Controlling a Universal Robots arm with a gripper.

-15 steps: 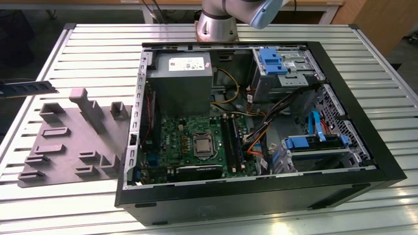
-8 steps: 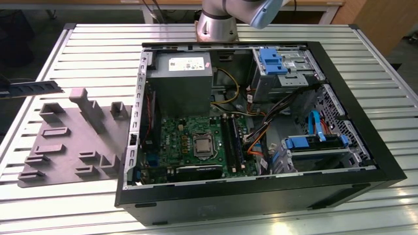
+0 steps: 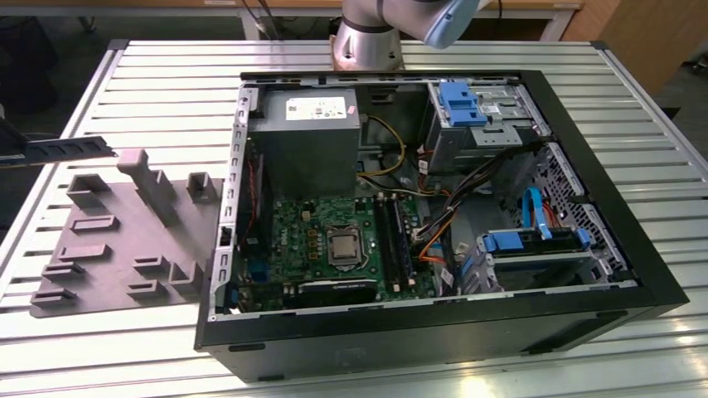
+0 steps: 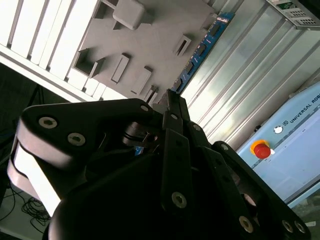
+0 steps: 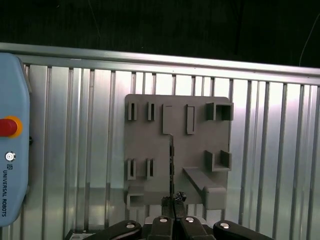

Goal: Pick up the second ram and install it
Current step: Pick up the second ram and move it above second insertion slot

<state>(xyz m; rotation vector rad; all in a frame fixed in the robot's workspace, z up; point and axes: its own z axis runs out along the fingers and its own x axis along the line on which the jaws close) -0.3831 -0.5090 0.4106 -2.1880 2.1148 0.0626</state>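
Observation:
My gripper [image 4: 169, 97] is shut on one end of the second ram [image 4: 202, 47], a narrow blue-green board with black chips that sticks out beyond the fingertips. In the exterior view the ram [image 3: 75, 148] is held in the air at the exterior view's left, above the table beside the grey fixture plate [image 3: 122, 240], with the gripper [image 3: 13, 154] at the picture's edge. The first wrist view looks along the ram [image 5: 171, 160] edge-on, with the gripper [image 5: 173, 200] over the fixture plate [image 5: 150, 140]. The motherboard's long black slots [image 3: 393, 236] lie inside the open computer case [image 3: 443, 332].
The case holds a grey power supply [image 3: 310, 137], blue drive brackets [image 3: 465, 104], a processor in its socket [image 3: 344, 247] and loose orange and black cables [image 3: 443, 224]. Raised blocks stand on the fixture plate. A control box with a red stop button [image 4: 261, 149] sits on the slatted metal table [image 3: 166, 75].

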